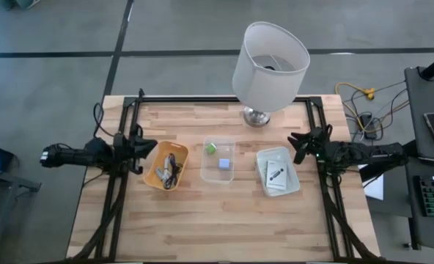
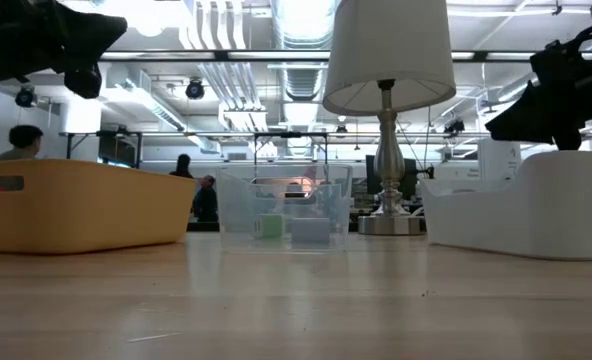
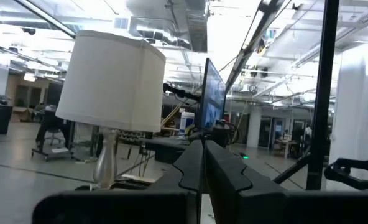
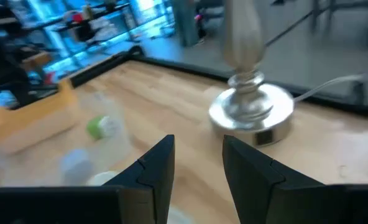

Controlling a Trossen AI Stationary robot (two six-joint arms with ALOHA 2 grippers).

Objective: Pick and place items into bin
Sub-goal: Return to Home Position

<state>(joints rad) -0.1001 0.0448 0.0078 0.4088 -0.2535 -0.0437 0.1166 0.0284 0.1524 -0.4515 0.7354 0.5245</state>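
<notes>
High view: plank-wood table (image 1: 202, 220). Rounded yellow bin (image 1: 149, 176) holds coiled cables (image 1: 169, 170). Clear bin (image 1: 218, 178) holds green cube (image 1: 210, 148) and grey-blue cube (image 1: 224, 164). White bin (image 1: 262, 157) holds flat white packets (image 1: 276, 176). Beside yellow bin: left gripper (image 1: 140, 149). Beside white bin: right gripper (image 1: 298, 144).
Low view: both hang above bin rims.
Left wrist: fingers pressed together, empty.
Right wrist: fingers apart, empty.

Coiled cables (image 1: 169, 172) lie in the yellow bin (image 1: 158, 157) at left. A green cube (image 1: 211, 148) and a grey-blue cube (image 1: 224, 164) sit apart in the clear middle bin (image 1: 217, 177). Flat white packets (image 1: 276, 176) lie in the white bin (image 1: 272, 155) at right.
</notes>
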